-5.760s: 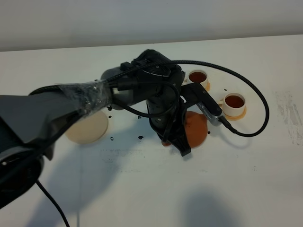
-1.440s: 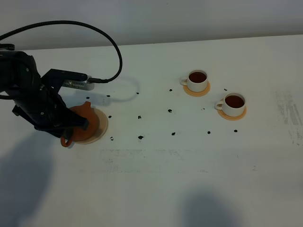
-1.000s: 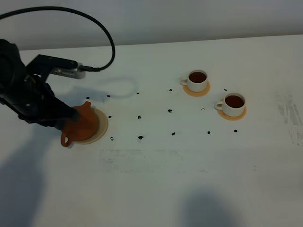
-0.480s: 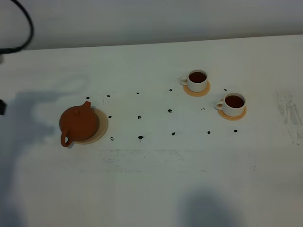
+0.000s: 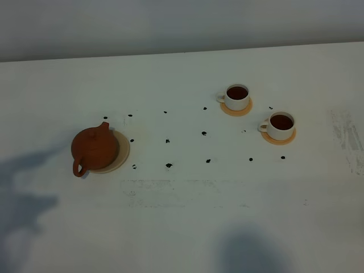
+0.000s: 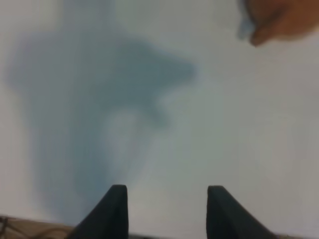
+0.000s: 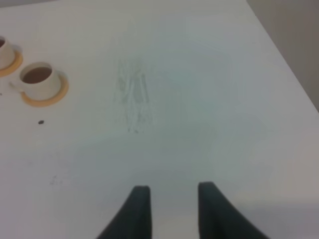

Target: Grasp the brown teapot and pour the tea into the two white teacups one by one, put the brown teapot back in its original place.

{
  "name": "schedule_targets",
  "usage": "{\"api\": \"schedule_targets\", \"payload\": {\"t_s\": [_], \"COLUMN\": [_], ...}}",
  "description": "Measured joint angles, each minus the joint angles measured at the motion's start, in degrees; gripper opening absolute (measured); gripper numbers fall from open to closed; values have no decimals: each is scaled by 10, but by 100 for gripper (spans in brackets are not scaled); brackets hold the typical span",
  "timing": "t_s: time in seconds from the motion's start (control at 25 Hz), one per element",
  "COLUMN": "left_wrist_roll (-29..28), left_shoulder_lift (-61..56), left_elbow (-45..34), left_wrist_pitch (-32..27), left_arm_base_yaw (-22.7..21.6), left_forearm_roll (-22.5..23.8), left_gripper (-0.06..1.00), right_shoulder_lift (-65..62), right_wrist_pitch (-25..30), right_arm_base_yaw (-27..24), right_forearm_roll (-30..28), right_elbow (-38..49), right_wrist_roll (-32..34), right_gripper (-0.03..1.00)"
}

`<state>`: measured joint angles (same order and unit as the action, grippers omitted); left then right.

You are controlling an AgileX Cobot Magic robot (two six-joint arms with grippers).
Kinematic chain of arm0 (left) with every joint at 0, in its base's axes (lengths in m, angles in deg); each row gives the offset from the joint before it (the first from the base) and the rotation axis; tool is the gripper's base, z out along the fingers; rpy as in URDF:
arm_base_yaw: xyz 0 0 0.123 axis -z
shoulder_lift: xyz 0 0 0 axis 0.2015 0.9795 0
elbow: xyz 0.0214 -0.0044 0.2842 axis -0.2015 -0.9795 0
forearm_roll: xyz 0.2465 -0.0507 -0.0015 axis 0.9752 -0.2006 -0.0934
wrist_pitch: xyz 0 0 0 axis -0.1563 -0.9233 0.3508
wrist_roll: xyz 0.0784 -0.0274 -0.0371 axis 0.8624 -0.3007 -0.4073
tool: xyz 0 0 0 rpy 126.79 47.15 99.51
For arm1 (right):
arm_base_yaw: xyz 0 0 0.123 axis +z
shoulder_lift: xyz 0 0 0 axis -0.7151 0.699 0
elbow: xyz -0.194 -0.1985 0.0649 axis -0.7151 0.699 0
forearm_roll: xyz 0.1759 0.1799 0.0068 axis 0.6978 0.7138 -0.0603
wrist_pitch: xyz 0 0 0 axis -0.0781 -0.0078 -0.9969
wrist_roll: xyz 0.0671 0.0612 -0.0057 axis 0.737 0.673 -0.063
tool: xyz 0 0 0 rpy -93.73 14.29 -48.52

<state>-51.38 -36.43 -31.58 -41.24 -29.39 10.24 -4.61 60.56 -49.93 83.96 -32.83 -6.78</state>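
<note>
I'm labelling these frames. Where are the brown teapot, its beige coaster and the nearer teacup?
brown teapot point(image 5: 94, 148): exterior high view, on its round body.
beige coaster point(image 5: 124, 151): exterior high view, on its bare right edge.
nearer teacup point(image 5: 281, 125): exterior high view, on its white wall.

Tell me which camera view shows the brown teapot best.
The exterior high view: the whole brown teapot shows, sitting on its beige coaster. The left wrist view catches only a blurred brown edge. The right wrist view misses it.
</note>
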Motion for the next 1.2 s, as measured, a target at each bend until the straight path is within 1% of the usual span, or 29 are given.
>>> {"api": "schedule_targets", "payload": {"t_s": [0.08,0.16,0.32,0.44,0.56,0.68,0.84,1.2], "left_wrist_roll": [0,0,0,-1,-1,-1,-1,0], "left_shoulder_lift": [-56,-116,-202,-253,-302,-345,-376,-383], "left_elbow": [-25,-47,-90,-126,-164,-182,-183,-183], "left_wrist_pitch": [-22,-28,-6,8,9,6,5,5], "left_arm_base_yaw": [-2,-2,2,19,29,40,66,67], "left_forearm_roll": [-2,1,16,17,18,18,18,18], "left_gripper": [36,36,36,36,36,36,36,36], "right_shoulder_lift": [0,0,0,0,0,0,0,0], "right_wrist_pitch": [0,0,0,0,0,0,0,0], "right_arm_base_yaw": [0,0,0,0,0,0,0,0], "right_forearm_roll": [0,0,0,0,0,0,0,0], "right_elbow": [0,0,0,0,0,0,0,0], "right_wrist_roll": [0,0,0,0,0,0,0,0], "right_gripper": [23,23,23,23,23,23,23,23]}}
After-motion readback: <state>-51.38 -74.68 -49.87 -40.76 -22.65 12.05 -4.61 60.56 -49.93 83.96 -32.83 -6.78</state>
